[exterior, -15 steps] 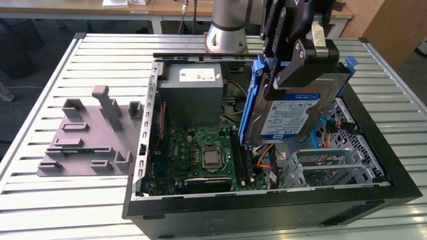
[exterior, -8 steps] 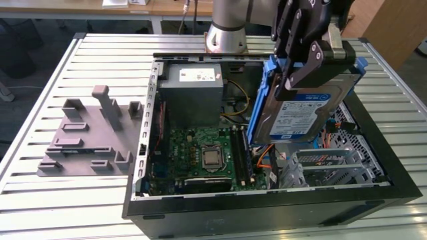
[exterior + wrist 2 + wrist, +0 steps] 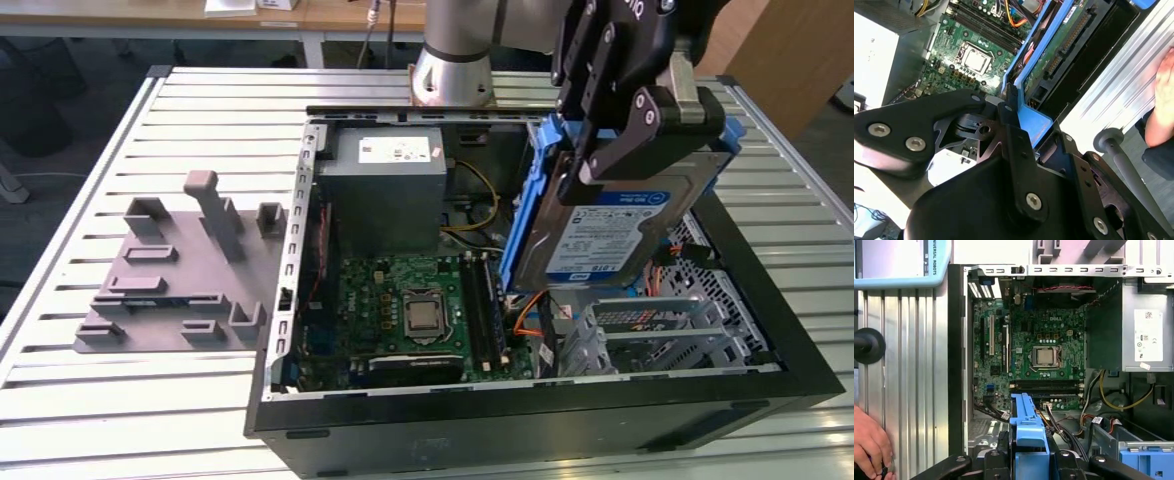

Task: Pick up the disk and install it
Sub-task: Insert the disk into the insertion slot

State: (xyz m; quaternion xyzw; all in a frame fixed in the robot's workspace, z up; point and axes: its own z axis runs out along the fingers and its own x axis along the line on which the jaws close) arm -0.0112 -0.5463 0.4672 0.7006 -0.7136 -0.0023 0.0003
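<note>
We hold the disk (image 3: 607, 235) clenched in our claw (image 3: 651, 125), hanging upright above the open computer case (image 3: 534, 420), just over the silver cage (image 3: 654, 325). Pickup looks done; the disk is not yet installed.

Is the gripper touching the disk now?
Touching. In the exterior view the gripper has its jaws clamped on the disk, held over the computer case.

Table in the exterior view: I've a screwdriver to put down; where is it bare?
Bare table slats lie behind and in front of the grey fixture. Crowded: the open case, where the gripper holds the disk above the drive cage.
</note>
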